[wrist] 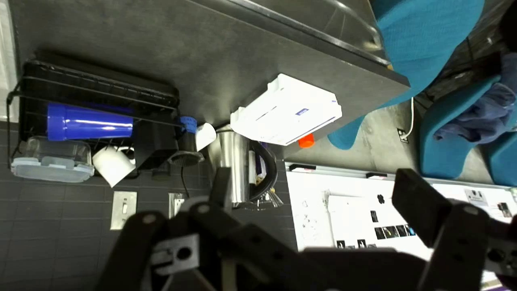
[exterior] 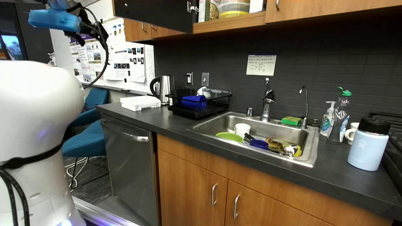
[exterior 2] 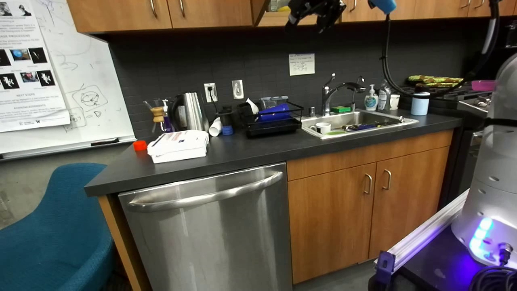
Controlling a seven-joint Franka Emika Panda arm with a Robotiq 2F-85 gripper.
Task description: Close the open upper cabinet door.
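Wrist view gives the pincer (wrist: 315,182) spread wide, with nothing held in it; before it lie the dark counter (wrist: 202,48), a white plastic case (wrist: 291,111) and a steel electric kettle (wrist: 236,165). In an exterior view the upper cabinet door (exterior: 154,14) stands swung out from its silver hinge (exterior: 189,6), its dark inner face showing and the cabinet shelf (exterior: 229,24) exposed. There, the pincer hangs to the left of the door's free edge, apart from it; its exact depth is hard to tell. I judge this to be the approach, the closing push not yet begun. Next, the pincer likely has to come round to the outer face, near the free edge, and sweep the panel back over the shelf. A grip seems unnecessary; clearing the edge without knocking it looks like the delicate part.
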